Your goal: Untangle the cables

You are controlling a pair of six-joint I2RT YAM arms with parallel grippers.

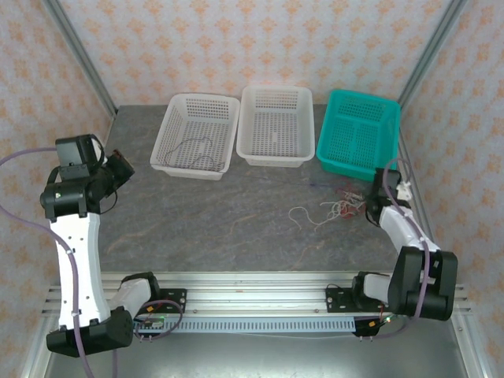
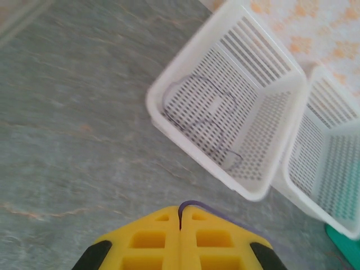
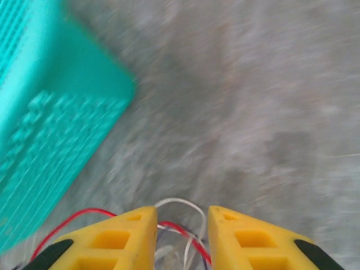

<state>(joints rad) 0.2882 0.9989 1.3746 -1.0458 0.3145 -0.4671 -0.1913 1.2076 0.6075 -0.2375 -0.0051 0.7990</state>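
- Grey, stone-veined table [image 1: 236, 209] closed in by walls papered in a pale orange motif, with metal posts in the rear corners.
- Right wrist view: blurred. Basket mesh and table grain smear and cannot be resolved.
- Right gripper [image 3: 181, 212]: the yellow fingers stand narrowly apart. A white wire [image 3: 181, 201] and a red wire [image 3: 84, 213] cross the gap without being clamped. Their lower runs are cut off at the frame edge.
- Top view: the right gripper [image 1: 368, 210] sits low on the table, just in front of the teal basket [image 1: 324, 130]. Its fingertips are masked by the wrist.
- Cables [image 1: 339, 209]: a loose tangle of white and reddish strands on the table in front of the teal basket, touching the right gripper. Individual strands are too fine to separate from above.
- Left gripper [image 2: 180, 209]: fingers pressed fully together. A purple strand [image 2: 194, 203] rises from the seam and curves away to the right, and its far end fades from sight.
- Top view: the left gripper [image 1: 124, 165] is raised, far left of the teal basket. Its jaw setting is unreadable from this angle.
- Middle white basket [image 1: 276, 90] stands just left of the teal basket. Left white basket [image 1: 164, 134] stands beyond it.
- A dark cable [image 1: 193, 152] lies looped on the floor of the left white basket.
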